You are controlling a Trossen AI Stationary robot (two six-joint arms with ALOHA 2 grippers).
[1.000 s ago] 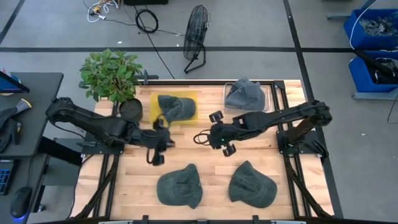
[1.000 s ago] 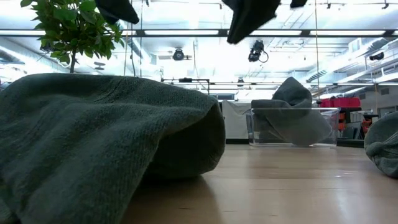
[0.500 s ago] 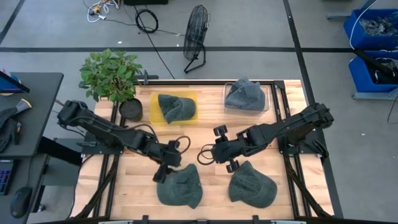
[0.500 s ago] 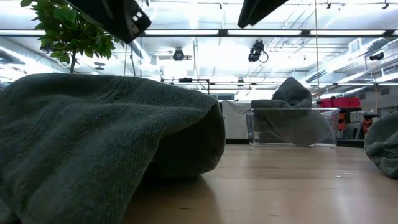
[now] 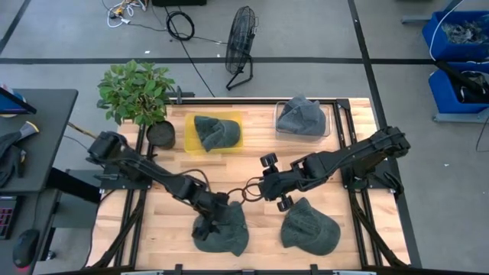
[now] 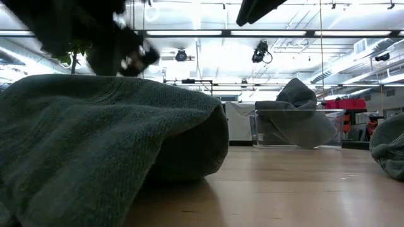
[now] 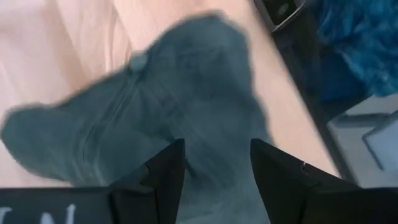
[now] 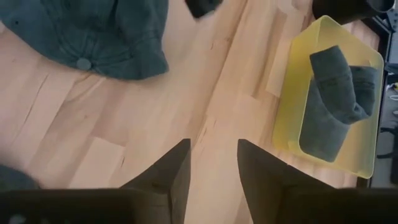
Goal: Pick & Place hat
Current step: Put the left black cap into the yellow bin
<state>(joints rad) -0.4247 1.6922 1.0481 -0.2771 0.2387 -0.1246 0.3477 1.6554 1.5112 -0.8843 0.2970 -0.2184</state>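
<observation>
Two dark grey hats lie crown up on the wooden table near its front edge: one at the near left (image 5: 228, 233) and one at the near right (image 5: 309, 227). My left gripper (image 5: 216, 219) hovers low over the near-left hat (image 7: 186, 93), open, with its fingers astride the crown. In the low view it (image 6: 123, 53) shows just above that hat (image 6: 95, 145). My right gripper (image 5: 256, 189) hangs open over bare wood at mid-table (image 8: 213, 162), holding nothing. My left gripper's open fingers (image 7: 165, 171) point down over the crown of the near-left hat (image 7: 214, 130). Whether they touch the cloth I cannot tell.
A yellow tray (image 5: 237, 141) at the far middle holds a folded hat (image 5: 216, 131). A clear tray (image 5: 327, 122) at the far right holds another (image 5: 300, 116). A potted plant (image 5: 136, 92) stands at the far left corner. Bare wood lies between the trays and the near hats.
My left gripper has swept from mid-table toward the near edge and down, ending over the near-left hat. My right gripper has shifted a little toward the near edge and then held still. The hats have not moved.
</observation>
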